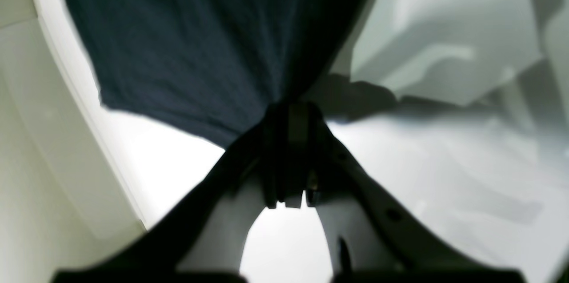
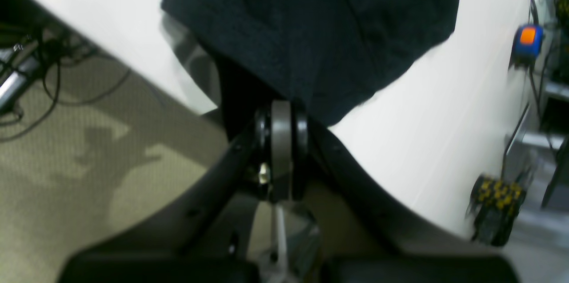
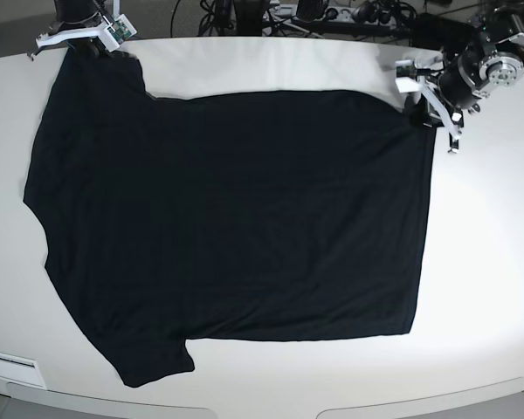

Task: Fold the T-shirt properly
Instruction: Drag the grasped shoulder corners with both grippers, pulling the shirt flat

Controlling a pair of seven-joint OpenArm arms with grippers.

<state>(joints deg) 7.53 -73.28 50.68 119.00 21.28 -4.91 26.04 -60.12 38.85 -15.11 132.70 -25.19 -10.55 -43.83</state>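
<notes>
The white desk (image 3: 489, 262) carries the T-shirt (image 3: 236, 227), a plain black tee spread out with its far edge raised and its long axis running 9 to 3 o'clock in the base view: sleeves at the 9 o'clock end, hem at the 3 o'clock end. Both far corners are held. The right arm's fingers (image 2: 281, 116) are pressed together on a fold of sleeve fabric at about 11 o'clock above the desk. The left arm's fingers (image 1: 291, 114) are pinched on the hem corner at about 2 o'clock. From each pair of fingers the cloth slopes down toward 6 o'clock, so I judge the coming fold carries the far edge toward the near one. No print, label or readable writing shows on the shirt
</notes>
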